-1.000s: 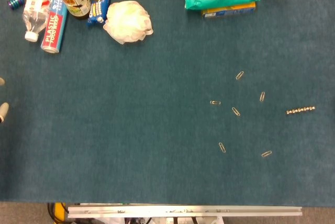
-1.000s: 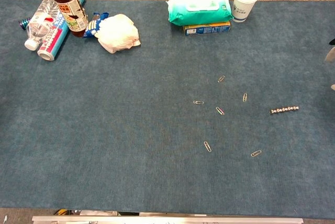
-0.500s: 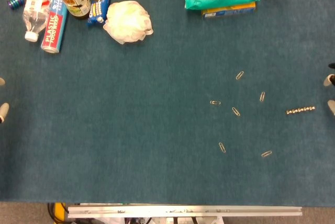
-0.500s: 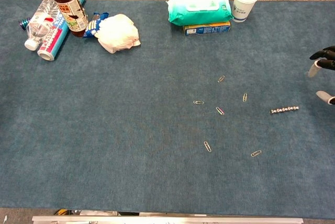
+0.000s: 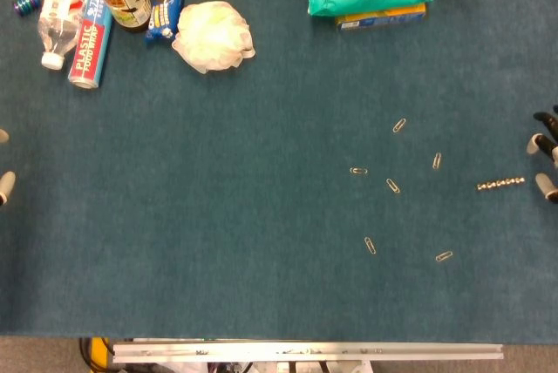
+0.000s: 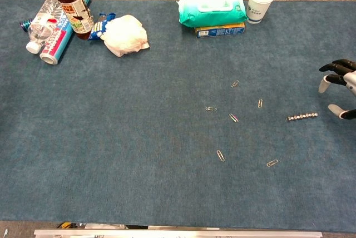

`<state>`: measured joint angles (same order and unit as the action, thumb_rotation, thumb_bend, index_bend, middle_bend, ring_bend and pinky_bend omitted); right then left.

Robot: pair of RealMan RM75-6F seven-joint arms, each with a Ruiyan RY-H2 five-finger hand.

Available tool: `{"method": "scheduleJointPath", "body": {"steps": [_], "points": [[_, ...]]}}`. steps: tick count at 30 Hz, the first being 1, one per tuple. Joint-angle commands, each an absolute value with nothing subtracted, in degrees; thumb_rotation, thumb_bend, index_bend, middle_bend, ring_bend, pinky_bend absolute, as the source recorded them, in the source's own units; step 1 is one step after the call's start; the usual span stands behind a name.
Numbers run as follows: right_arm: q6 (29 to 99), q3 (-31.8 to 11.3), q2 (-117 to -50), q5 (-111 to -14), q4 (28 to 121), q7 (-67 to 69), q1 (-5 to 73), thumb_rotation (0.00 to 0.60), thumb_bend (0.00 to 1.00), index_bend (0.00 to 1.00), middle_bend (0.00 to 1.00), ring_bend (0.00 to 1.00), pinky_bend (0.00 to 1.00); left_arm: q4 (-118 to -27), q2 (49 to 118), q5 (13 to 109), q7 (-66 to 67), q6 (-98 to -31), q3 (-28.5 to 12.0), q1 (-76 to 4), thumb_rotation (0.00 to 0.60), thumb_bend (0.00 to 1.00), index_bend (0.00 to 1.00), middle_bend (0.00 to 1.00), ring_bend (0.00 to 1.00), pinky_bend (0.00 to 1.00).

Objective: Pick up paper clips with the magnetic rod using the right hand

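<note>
reaching in, the right hand (image 6: 339,90), fingers spread and empty, should pinch the rod (image 6: 302,117) just beside it, across its width.

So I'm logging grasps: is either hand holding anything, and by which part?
Nothing is held. The right hand is open beside the magnetic rod, not touching it; the left hand barely shows.

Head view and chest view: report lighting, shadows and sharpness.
Head view: even, dim light, no glare; the paper clips and magnetic rod are tiny but sharp. Chest view: brighter, soft shadows; the right hand is cropped at the frame edge.
</note>
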<state>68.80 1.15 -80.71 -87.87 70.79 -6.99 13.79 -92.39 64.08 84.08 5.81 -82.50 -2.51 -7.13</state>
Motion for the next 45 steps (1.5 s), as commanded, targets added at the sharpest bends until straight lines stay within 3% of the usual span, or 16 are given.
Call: {"method": "scheduleJointPath", "body": {"steps": [1,45], "points": [[68.5,1.4,-81.0,-87.8,71.0,-6.8,13.8,0.600,0.31,0.42,0.16,0.07,0.27,-92.4,64.1,84.1,5.8,-82.5,-2.5,-7.1,0.600,0.26,0.37,0.33,0.29,0.54],[63.3,3.4,-83.7,-85.3,69.9,-11.4,15.1,0.600,0.35,0.42,0.16,0.07,0.27,-92.4,63.9,84.0,5.1,-82.7,-2.6,-7.0,0.600,0.26,0.37,0.33,0.29,0.54]]}}
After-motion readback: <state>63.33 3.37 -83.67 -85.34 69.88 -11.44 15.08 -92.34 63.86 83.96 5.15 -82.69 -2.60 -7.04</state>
